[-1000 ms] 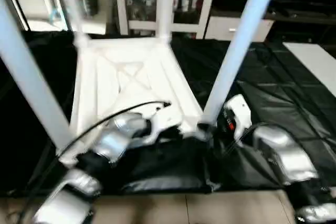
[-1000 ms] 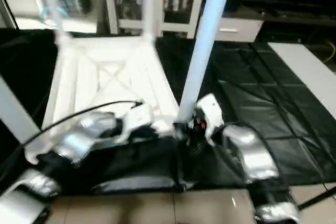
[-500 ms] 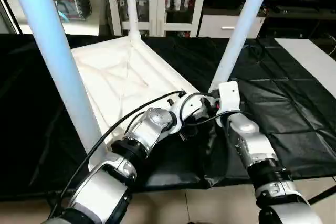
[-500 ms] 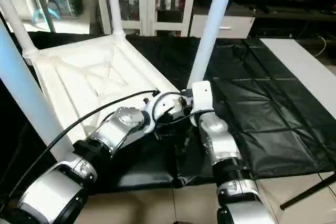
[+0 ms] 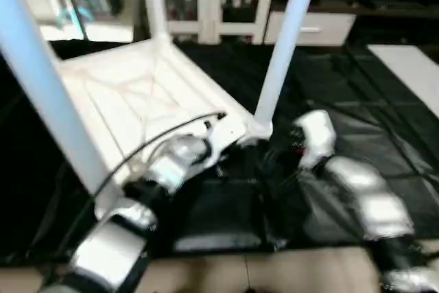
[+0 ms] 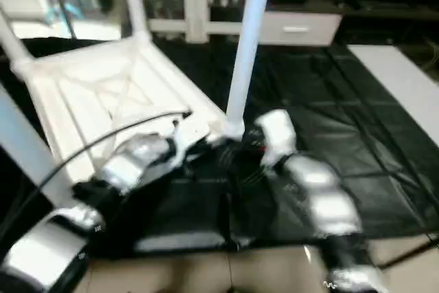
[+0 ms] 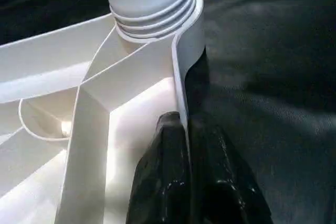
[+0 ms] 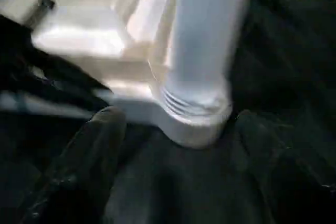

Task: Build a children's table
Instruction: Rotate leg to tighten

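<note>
Head views: the children's table [image 5: 151,94] lies upside down on a black sheet [image 5: 357,101], legs up. Left wrist view: the left gripper [image 7: 187,145] has its fingers [image 7: 163,182] clamped on the table's side rim beside a corner socket [image 7: 157,19]. Right wrist view: the right gripper [image 8: 178,129] has its fingers [image 8: 100,135] spread apart, flanking the near leg [image 8: 205,30] without touching.
</note>
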